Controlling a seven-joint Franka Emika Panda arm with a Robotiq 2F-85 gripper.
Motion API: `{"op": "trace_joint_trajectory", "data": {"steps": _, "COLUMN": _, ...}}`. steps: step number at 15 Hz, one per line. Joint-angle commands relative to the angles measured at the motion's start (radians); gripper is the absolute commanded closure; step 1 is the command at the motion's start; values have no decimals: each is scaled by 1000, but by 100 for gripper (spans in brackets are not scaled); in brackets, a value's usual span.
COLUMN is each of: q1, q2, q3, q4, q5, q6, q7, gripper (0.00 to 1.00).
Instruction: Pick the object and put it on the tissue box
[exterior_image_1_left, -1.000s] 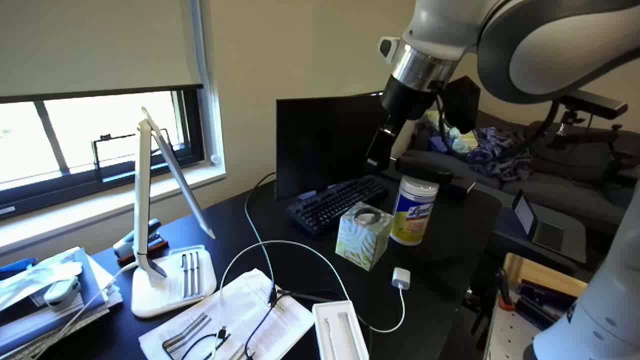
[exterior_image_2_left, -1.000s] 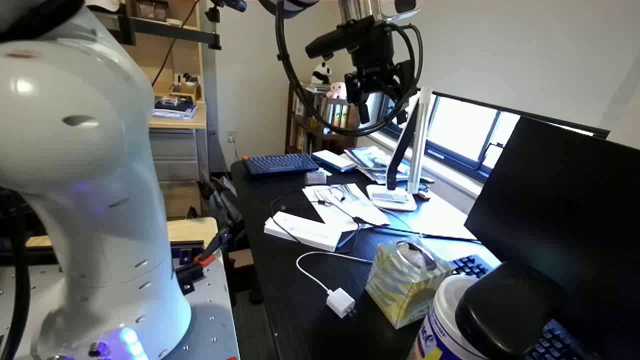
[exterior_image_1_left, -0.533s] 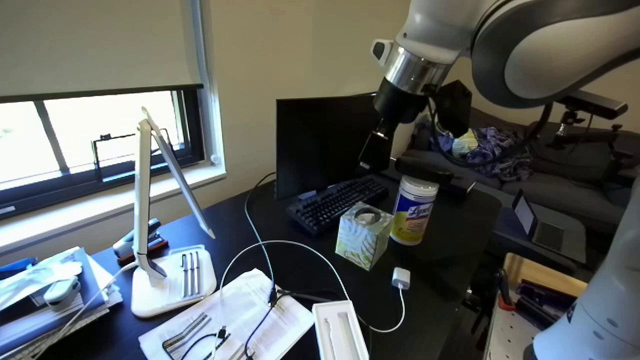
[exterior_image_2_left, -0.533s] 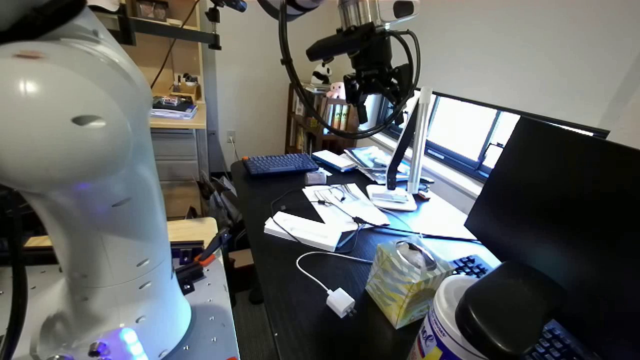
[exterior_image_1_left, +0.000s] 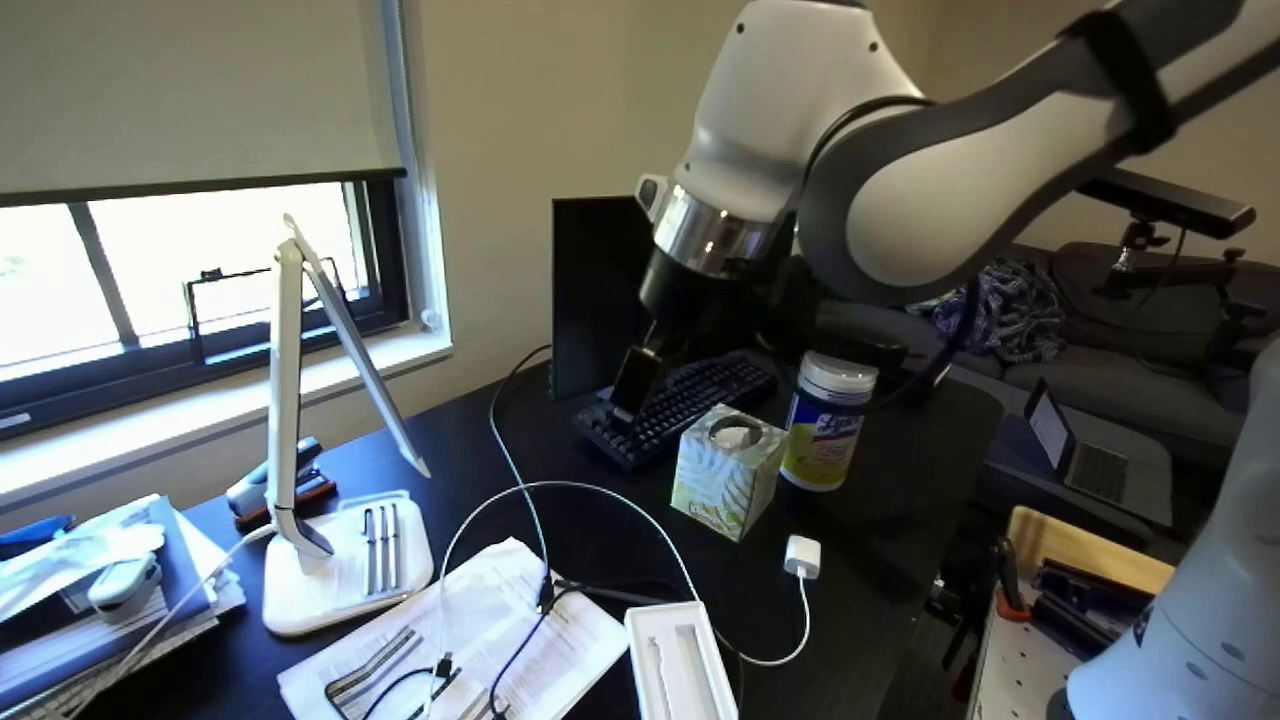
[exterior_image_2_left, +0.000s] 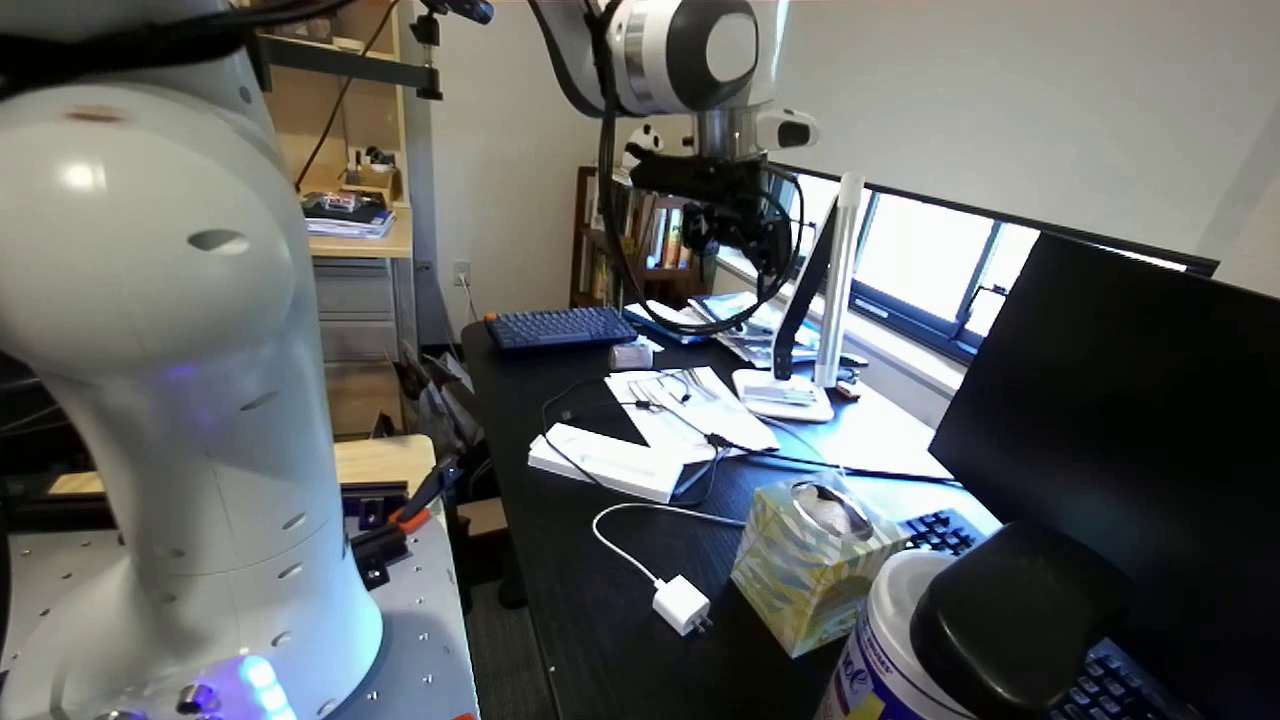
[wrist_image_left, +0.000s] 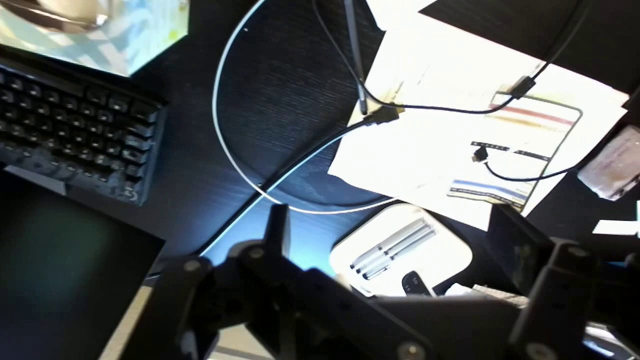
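Approach stage, I judge; gripper (wrist_image_left: 389, 220) spread wide, holding nothing; next, descent toward the pens (wrist_image_left: 400, 244), my presumed target.

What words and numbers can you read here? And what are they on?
"Lysol", partly blurred: on the jar.
Too small or blurred to read: the jar's smaller print, print on the white paper, marks on the small black panel, keys on the black keyboard and the bluish keyboard, the book spines. No number is clear.
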Motion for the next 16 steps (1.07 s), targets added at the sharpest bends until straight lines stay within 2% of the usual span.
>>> {"op": "trace_joint_trajectory", "data": {"steps": 1, "q1": 39, "q2": 210, "q3": 25, "q4": 143, "q5": -4, "q6": 38, "q7": 40, "gripper": 0}}
{"op": "trace_joint_trajectory", "data": {"steps": 4, "q1": 87, "q2": 336, "q3": 27, "q4": 264, "q5": -31, "q6": 39, "q7": 80, "gripper": 0}}
{"op": "trace_joint_trajectory", "data": {"steps": 10, "q1": 234, "q2": 528, "q3": -18, "q4": 478, "q5": -143, "q6": 31, "q7": 201, "gripper": 0}}
{"op": "trace_joint_trajectory", "data": {"steps": 12, "q1": 252, "q2": 545, "q3": -21, "q4": 497, "q5": -120, "q6": 38, "q7": 177, "gripper": 0}}
{"op": "trace_joint_trajectory", "data": {"steps": 13, "q1": 246, "q2": 516, "q3": -20, "q4": 462, "q5": -97, "q6": 30, "q7": 159, "gripper": 0}}
{"op": "trace_joint_trajectory", "data": {"steps": 16, "q1": 259, "q2": 541, "q3": -25, "q4": 489, "q5": -97, "q6": 30, "q7": 159, "gripper": 0}}
